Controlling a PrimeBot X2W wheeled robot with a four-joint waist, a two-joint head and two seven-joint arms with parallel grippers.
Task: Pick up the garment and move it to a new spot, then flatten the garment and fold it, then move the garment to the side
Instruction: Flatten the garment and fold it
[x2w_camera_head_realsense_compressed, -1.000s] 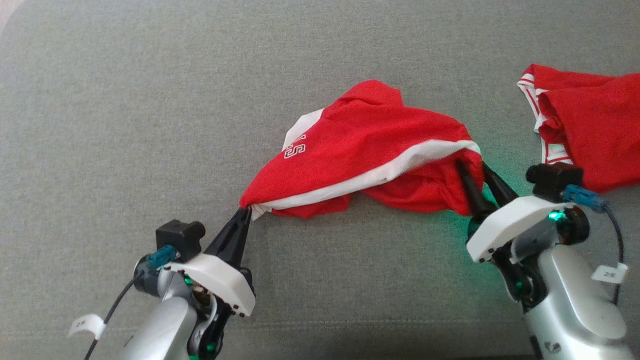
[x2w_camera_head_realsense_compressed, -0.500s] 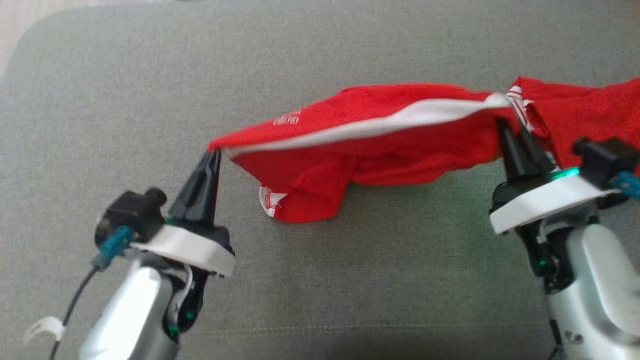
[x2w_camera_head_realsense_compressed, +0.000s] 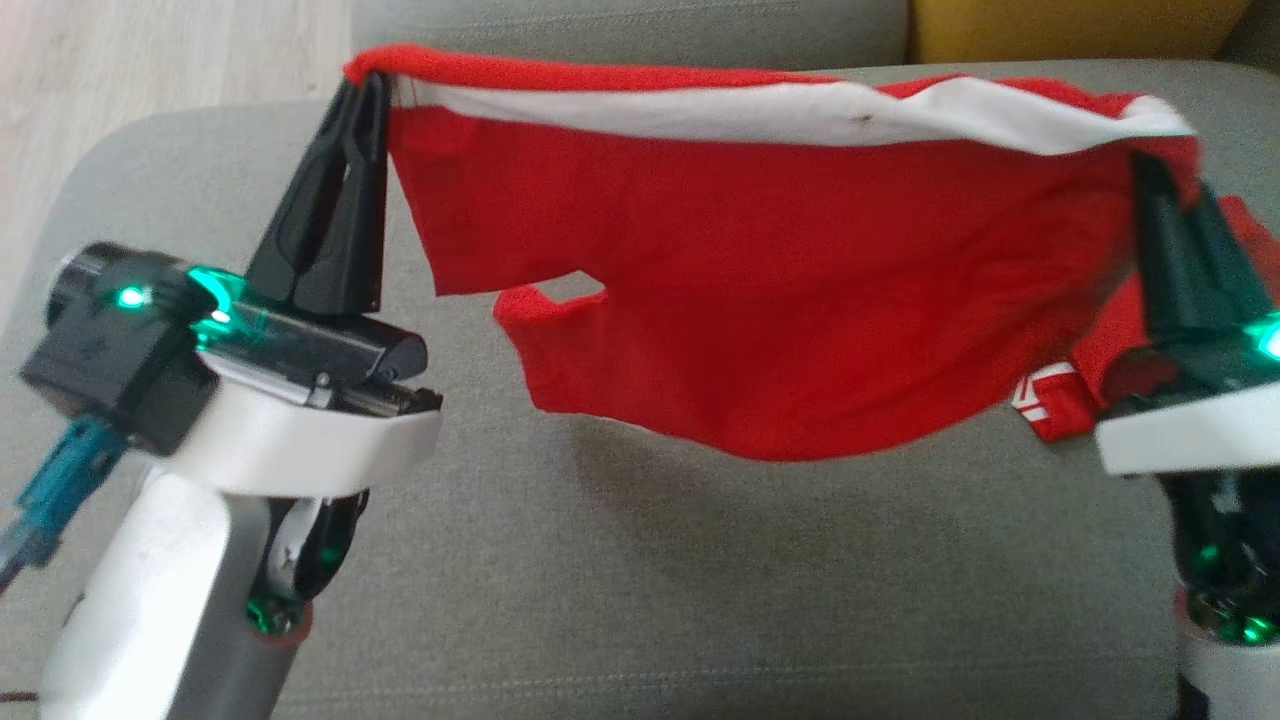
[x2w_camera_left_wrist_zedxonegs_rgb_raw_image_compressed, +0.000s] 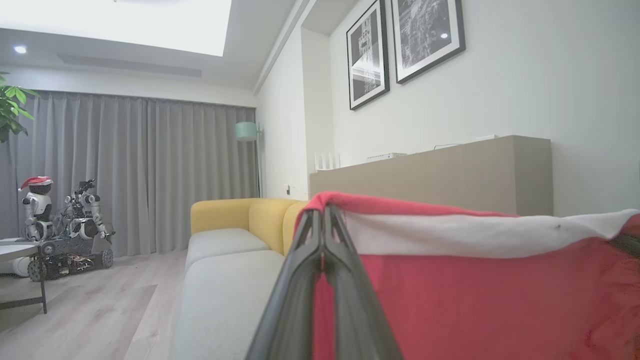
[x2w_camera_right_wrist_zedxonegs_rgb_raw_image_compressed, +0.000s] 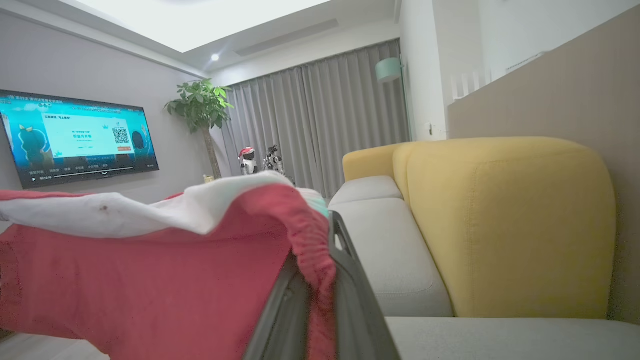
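Observation:
The garment (x2w_camera_head_realsense_compressed: 760, 310) is red with a white band along its top edge. It hangs stretched in the air between my two grippers, above the grey sofa seat (x2w_camera_head_realsense_compressed: 700, 600). My left gripper (x2w_camera_head_realsense_compressed: 365, 90) is shut on its upper left corner, and the left wrist view shows the same pinch of my left gripper (x2w_camera_left_wrist_zedxonegs_rgb_raw_image_compressed: 324, 212) on the garment (x2w_camera_left_wrist_zedxonegs_rgb_raw_image_compressed: 450, 300). At the upper right corner my right gripper (x2w_camera_head_realsense_compressed: 1150, 170) is shut on the cloth. In the right wrist view the garment (x2w_camera_right_wrist_zedxonegs_rgb_raw_image_compressed: 150, 280) drapes over my right gripper (x2w_camera_right_wrist_zedxonegs_rgb_raw_image_compressed: 325, 235).
A second red cloth (x2w_camera_head_realsense_compressed: 1100, 350) with white print lies on the seat behind my right gripper. A yellow cushion (x2w_camera_head_realsense_compressed: 1060, 30) sits at the back right, and wooden floor (x2w_camera_head_realsense_compressed: 150, 60) lies past the sofa's left edge. The yellow sofa back (x2w_camera_right_wrist_zedxonegs_rgb_raw_image_compressed: 500, 225) rises to the right.
My right gripper has shut on the garment. Both arms have raised it off the seat and pulled it taut between them. The head camera has shifted too.

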